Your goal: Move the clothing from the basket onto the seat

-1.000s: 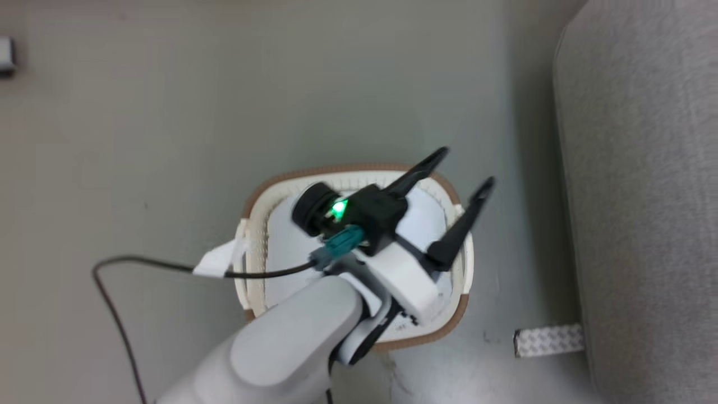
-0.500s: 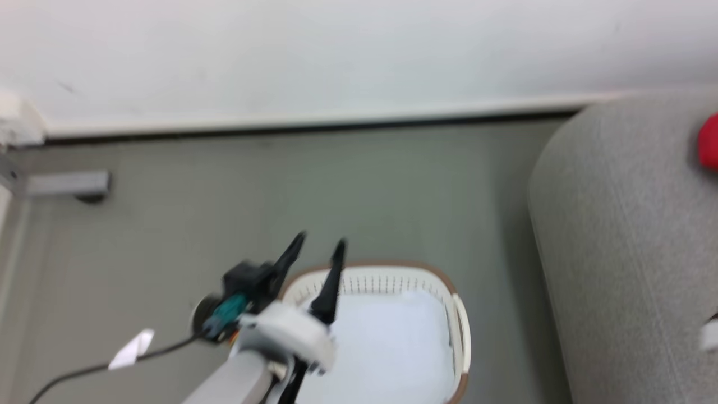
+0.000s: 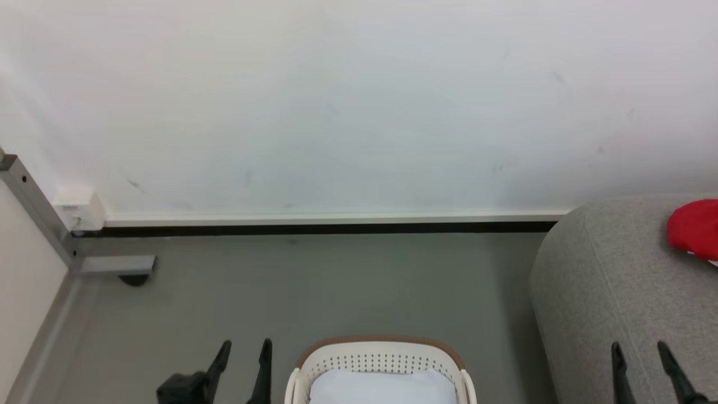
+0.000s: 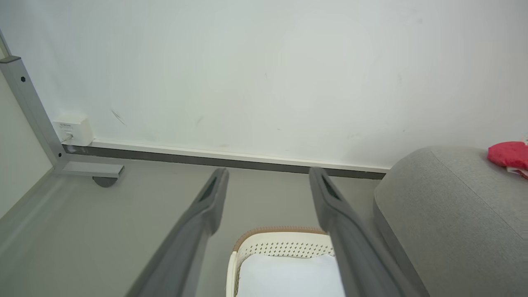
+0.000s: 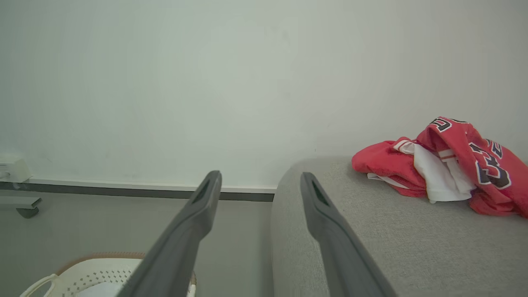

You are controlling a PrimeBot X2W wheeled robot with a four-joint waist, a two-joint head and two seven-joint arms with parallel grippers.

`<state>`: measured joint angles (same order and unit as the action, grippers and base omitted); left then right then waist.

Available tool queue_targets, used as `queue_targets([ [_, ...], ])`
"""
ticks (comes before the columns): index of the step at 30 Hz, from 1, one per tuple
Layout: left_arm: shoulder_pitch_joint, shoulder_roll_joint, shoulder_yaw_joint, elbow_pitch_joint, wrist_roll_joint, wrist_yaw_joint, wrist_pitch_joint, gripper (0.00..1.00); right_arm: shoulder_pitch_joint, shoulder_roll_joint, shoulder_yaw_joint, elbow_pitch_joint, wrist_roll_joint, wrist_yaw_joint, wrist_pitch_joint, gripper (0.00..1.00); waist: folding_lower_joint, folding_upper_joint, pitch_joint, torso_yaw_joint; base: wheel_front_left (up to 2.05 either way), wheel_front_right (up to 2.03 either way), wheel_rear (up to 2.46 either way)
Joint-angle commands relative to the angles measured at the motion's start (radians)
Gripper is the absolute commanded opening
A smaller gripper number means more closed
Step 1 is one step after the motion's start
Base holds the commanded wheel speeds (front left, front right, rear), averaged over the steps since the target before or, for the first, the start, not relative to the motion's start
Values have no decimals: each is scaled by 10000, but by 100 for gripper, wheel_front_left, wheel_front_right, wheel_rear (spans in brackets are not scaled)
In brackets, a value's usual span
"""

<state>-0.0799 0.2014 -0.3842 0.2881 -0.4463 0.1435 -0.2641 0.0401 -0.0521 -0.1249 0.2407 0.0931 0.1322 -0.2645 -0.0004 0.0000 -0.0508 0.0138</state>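
The red clothing point(image 5: 445, 165) lies crumpled on the grey seat point(image 5: 392, 239), white lining and dark letters showing; its edge also shows as a red patch point(image 3: 695, 230) at the right of the head view and in the left wrist view point(image 4: 505, 153). The cream basket point(image 3: 381, 365) with the brown rim stands on the floor left of the seat point(image 3: 617, 292), a pale white cloth point(image 3: 381, 387) inside. My left gripper point(image 3: 244, 350) is open, left of the basket. My right gripper point(image 3: 639, 350) is open over the seat's near end. Both hold nothing.
A white wall with a dark baseboard point(image 3: 325, 227) runs behind. A grey metal frame leg with a caster point(image 3: 112, 266) and a white socket box point(image 3: 78, 207) sit at the left corner. Grey floor point(image 3: 314, 286) lies between wall and basket.
The head camera has tilted up from the basket to the wall. My left gripper has drawn back from over the basket to its left side, and the right gripper has come into view.
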Motion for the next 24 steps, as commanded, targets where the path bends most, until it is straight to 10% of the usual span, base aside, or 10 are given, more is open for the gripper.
queue_targets([
  [1, 178, -44, 128, -17, 149, -84, -2, 100, 143, 1, 18, 65, -109, -30, 4, 100, 4, 0, -159, 9, 0, 0, 0],
  [24, 998, -1321, 2526, -14, 2373, -2143, -4, 100, 284, 6, 532, 678, 257, -28, 4, 100, 4, 0, -343, -114, 0, 0, 0],
])
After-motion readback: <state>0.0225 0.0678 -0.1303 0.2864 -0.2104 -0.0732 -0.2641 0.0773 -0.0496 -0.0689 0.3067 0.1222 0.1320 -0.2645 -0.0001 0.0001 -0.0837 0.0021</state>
